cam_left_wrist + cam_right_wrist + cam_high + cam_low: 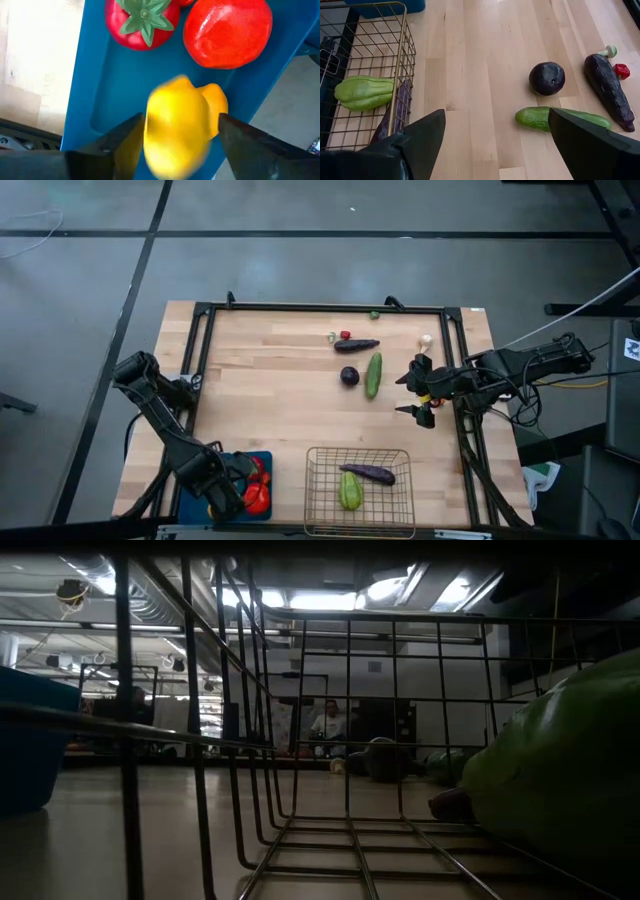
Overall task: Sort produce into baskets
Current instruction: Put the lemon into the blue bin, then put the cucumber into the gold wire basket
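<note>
1. Presently the left gripper (177, 145) hangs over the blue tray (262, 461) at the table's near-left corner, its dark fingers spread to either side of a yellow lemon (182, 127). The lemon shows blurred between them, with blue floor under it; whether the fingers touch it cannot be told, and in my judgement it is being let go into the tray.
2. Already in the tray, just beyond the lemon: a glossy red tomato (141, 22) with a green star-shaped calyx, and a smooth, faceted red fruit (227, 32). The tray is solid moulded plastic with a raised rim.
3. The right gripper (495, 140) stands wide open and empty, above the right side of the table.
4. The governing relation for the next pick: the green cucumber (562, 119) lies directly ahead of the right gripper, nearest of the loose produce. In the high view its long axis runs away from the table's front edge. The right arm is plainly the nearer; the left is well apart.
5. Beyond the cucumber sit a round dark-purple eggplant (547, 78) and a long, matte purple eggplant (610, 90), with a small red piece (621, 70) beside its stem end. A white garlic (426, 340) lies near the far right rail.
6. The wire basket (395, 500), bare metal mesh, holds a ridged green chayote (364, 92) and a slender purple eggplant (368, 473).
</note>
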